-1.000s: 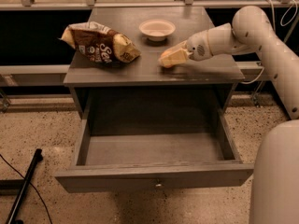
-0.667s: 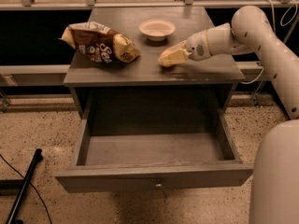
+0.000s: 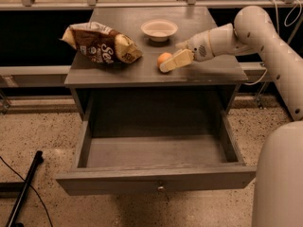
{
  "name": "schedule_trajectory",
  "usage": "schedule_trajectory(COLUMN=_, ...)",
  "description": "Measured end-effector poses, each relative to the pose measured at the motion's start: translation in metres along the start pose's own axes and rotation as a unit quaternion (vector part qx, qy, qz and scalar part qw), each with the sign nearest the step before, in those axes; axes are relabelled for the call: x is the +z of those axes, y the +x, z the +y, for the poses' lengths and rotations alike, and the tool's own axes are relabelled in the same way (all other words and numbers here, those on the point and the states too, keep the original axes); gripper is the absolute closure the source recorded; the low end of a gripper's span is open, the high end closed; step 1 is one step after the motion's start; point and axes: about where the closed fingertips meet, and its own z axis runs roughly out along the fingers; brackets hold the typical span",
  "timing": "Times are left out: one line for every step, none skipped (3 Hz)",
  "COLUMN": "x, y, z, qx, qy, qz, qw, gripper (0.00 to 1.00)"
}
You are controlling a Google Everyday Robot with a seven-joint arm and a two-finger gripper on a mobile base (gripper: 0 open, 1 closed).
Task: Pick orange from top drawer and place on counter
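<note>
Orange [image 3: 164, 58] sits on the bench [image 3: 118, 74], a little right of the middle and toward its near edge, out in plain sight on the grey top. The end effector [image 3: 173, 59] lies right against the fruit's right side, cream-coloured and angled down to the left; it is open and not gripping the fruit, only lying beside it. The white arm [image 3: 265, 37] reaches in from the right, crossing above the right end of the bench. A brown-and-yellow chip bag [image 3: 102, 44] lies on its side on the left part of the bench, apart from the fruit. A small white bowl [image 3: 159, 29] stands farther back, just beyond the fruit and not touching it. Below the bench the top drawer [image 3: 156, 178] is pulled far out toward the near side, its grey inner floor showing and a small metal knob [image 3: 161, 188] at the centre of its front panel. A black pole [image 3: 23, 188] lies on the speckled floor [image 3: 38, 131] at the near left.
</note>
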Motion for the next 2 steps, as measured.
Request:
schedule_trajectory(x=-0.003, y=-0.006, z=0.000, qx=-0.018, qy=0.003, qz=0.005, qw=0.9998, gripper=0.00)
schedule_trajectory(x=-0.036, y=-0.028, z=0.001, qx=-0.069, qy=0.021, qz=-0.015, qw=0.9973, gripper=0.00)
